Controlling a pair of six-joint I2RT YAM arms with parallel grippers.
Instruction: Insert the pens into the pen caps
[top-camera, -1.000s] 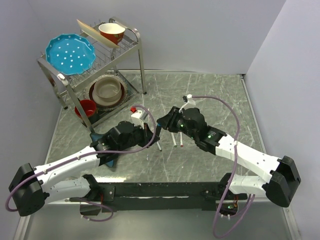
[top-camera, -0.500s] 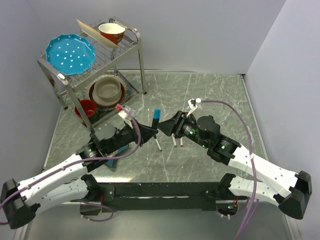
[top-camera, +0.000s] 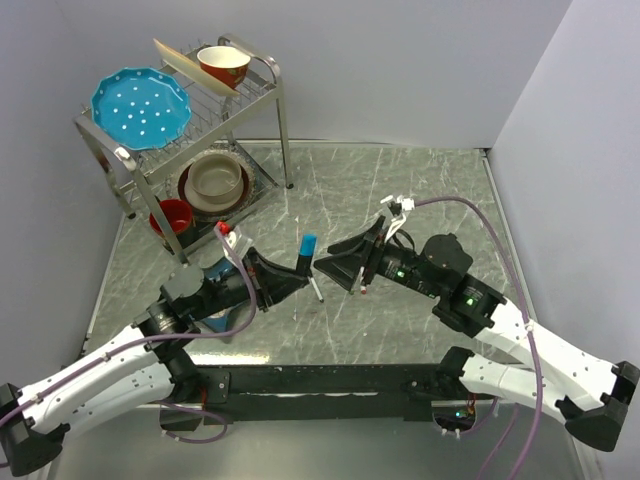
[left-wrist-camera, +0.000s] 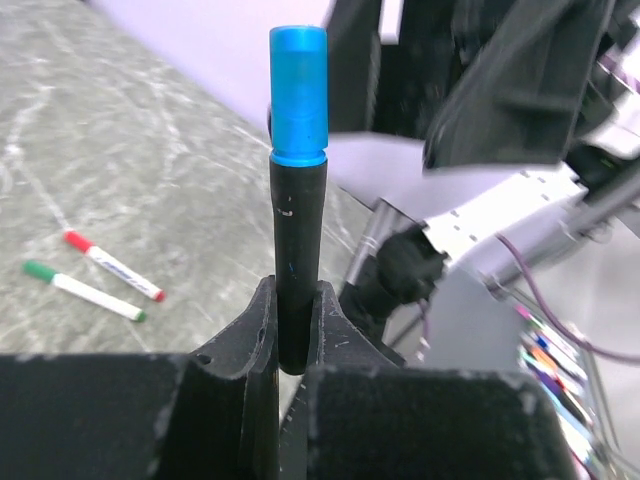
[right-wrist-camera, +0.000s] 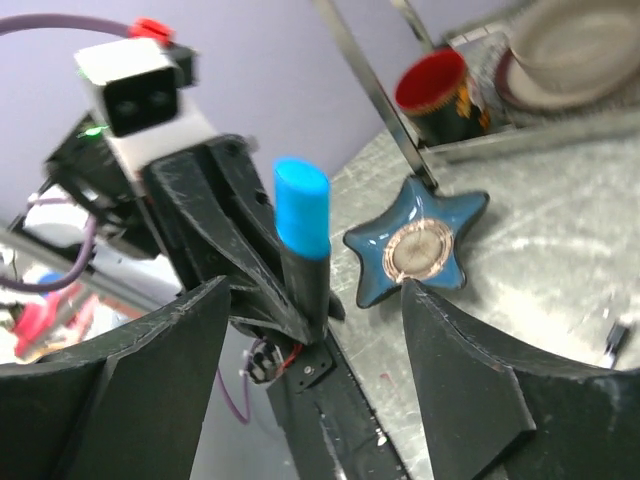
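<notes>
Top view: left pincer clamped on dark pen, blue cap on upper end. Right pincer spread wide, gripping nothing, just beside pen. Loose white pens on table near both pincer tips.
Left wrist view: pen upright in closed pincer; red-capped pen and green-capped pen flat on table, left of pincer.
Right wrist view: capped pen ahead of open fingers, touching neither.

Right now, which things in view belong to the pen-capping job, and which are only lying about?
Job: dark pen, blue cap on it, held by left gripper; open right gripper; red-marked pen; green-marked pen.
Lying about: star dish; dish rack; blue plate; red cup.
</notes>
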